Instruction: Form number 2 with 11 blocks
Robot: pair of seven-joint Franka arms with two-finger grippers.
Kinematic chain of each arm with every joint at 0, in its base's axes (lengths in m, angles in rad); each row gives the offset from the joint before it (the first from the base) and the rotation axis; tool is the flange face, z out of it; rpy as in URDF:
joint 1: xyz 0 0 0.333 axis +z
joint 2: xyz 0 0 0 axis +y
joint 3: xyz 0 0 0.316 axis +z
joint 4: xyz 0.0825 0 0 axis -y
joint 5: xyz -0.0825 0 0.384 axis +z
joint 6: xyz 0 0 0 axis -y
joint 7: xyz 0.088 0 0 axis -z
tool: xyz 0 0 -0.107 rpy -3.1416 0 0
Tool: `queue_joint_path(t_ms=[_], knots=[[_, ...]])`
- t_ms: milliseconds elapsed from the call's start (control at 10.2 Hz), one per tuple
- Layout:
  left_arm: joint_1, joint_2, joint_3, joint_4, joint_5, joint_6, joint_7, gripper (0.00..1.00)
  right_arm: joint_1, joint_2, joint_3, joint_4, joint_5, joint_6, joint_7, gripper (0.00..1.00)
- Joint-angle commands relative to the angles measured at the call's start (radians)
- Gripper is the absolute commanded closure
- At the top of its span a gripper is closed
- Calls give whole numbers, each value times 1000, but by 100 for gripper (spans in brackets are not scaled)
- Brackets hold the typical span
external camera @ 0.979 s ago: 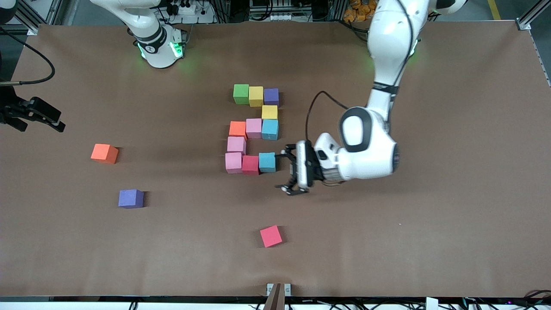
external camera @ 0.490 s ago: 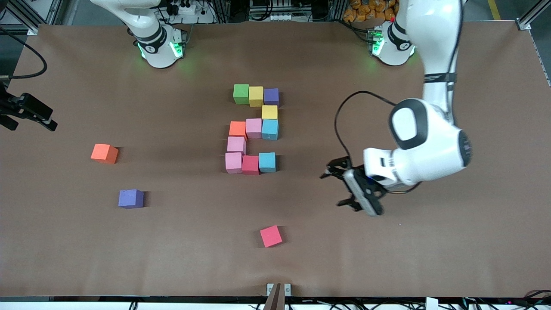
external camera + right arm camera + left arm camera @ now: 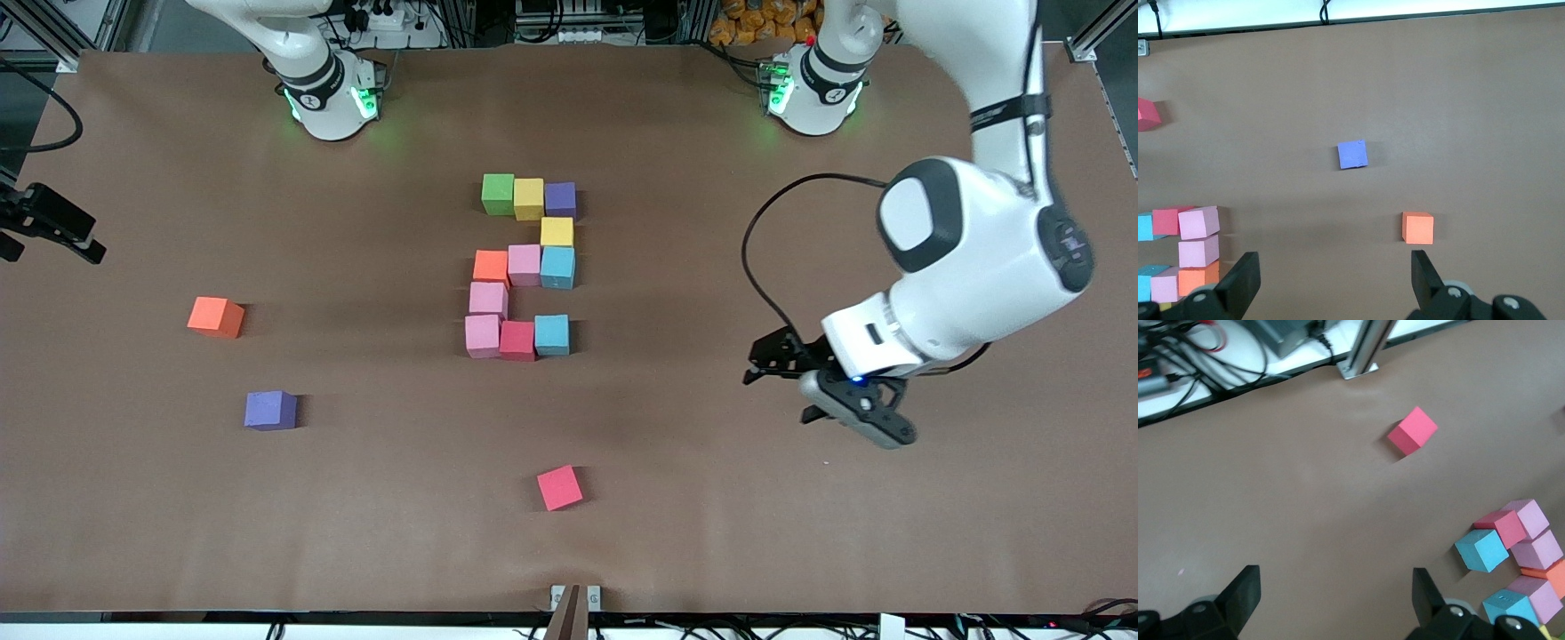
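Counting eleven blocks, the number 2 (image 3: 526, 267) looked finished; the left pincer (image 3: 782, 387) and right pincer (image 3: 49, 233) hung wide open, empty, needing only parking.

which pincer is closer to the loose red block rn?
Left. The left pincer, open and empty, is over bare table toward the left arm's end from the red block. The right pincer, open, waits at the right arm's table edge, much farther off.
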Motion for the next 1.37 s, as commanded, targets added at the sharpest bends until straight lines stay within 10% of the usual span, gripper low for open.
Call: queue_joint_path(t_ms=[0,196,881,1273], knots=[[25,-91,-47,-1,143,-69,-275,0,-8,-3,-1,9,2,-31,6,0],[122,-166,-183,-2,309,-144,-378,0,-25,-3,-1,10,2,-60,2,0],[410,-331,-288,-12,419,-441,-360,0,-40,-3,6,10,8,-60,12,0],[587,-417,-559,-6,690,-468,-369,0,-49,-5,0,10,16,-60,2,0]])
